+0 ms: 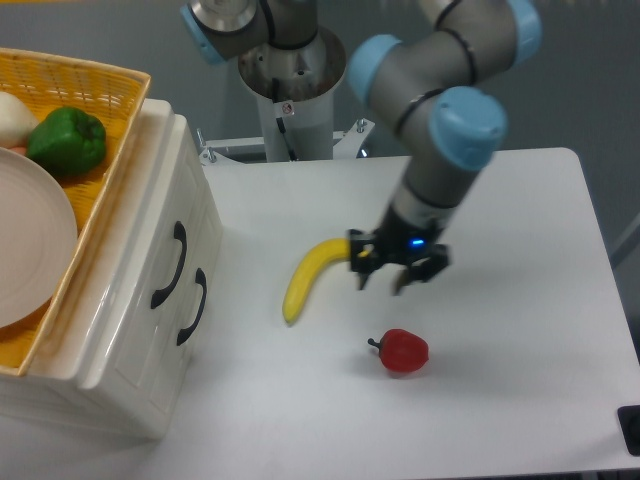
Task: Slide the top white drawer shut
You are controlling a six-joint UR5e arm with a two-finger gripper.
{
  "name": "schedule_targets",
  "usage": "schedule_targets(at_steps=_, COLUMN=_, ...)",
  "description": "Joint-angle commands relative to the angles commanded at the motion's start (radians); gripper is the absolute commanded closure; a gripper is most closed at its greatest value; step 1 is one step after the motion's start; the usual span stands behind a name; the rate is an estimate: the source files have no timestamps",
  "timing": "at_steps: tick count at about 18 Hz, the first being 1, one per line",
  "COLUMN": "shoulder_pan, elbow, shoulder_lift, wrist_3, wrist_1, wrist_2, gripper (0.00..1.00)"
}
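Top white drawer [160, 262] looks closed (fronts appearing nearly flush), while the claw [382, 278], fingers apart and empty, is being held near the banana [308, 275].

No words, brand names or numbers can be read anywhere. A small red-and-white sticker [288, 108] sits on the far robot base column [290, 100], too small to read.

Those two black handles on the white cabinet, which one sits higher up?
The upper handle, on the top white drawer, sits higher and further left in the picture. The lower handle hangs below it, nearer the banana.
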Motion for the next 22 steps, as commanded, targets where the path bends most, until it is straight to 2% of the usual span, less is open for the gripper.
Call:
schedule_targets(at_steps=3, shoulder_pan=0.066, elbow=0.015, shoulder_lift=-0.047, wrist_3=0.115, wrist_1=0.058, wrist_2=0.012, gripper=0.00)
schedule_targets(at_steps=5, shoulder_pan=0.112, elbow=0.037, shoulder_lift=-0.084, wrist_3=0.236, wrist_1=0.072, wrist_2=0.040, gripper=0.00)
schedule_targets(at_steps=10, shoulder_pan=0.192, elbow=0.077, shoulder_lift=-0.146, wrist_3=0.576, wrist_1=0.083, wrist_2=0.173, gripper=0.00)
schedule_targets(at_steps=13, shoulder_pan=0.223, elbow=0.080, shoulder_lift=-0.173, wrist_3=0.796, wrist_1=0.132, wrist_2=0.218, gripper=0.00)
schedule_targets(at_steps=18, shoulder_pan=0.233, elbow=0.113, shoulder_lift=-0.213, wrist_3=0.954, wrist_1=0.135, wrist_2=0.282, gripper=0.00)
schedule_targets(at_steps=22, shoulder_pan=0.229, elbow=0.140, shoulder_lift=-0.249, wrist_3=0.973, wrist_1=0.135, wrist_2=0.301, gripper=0.00)
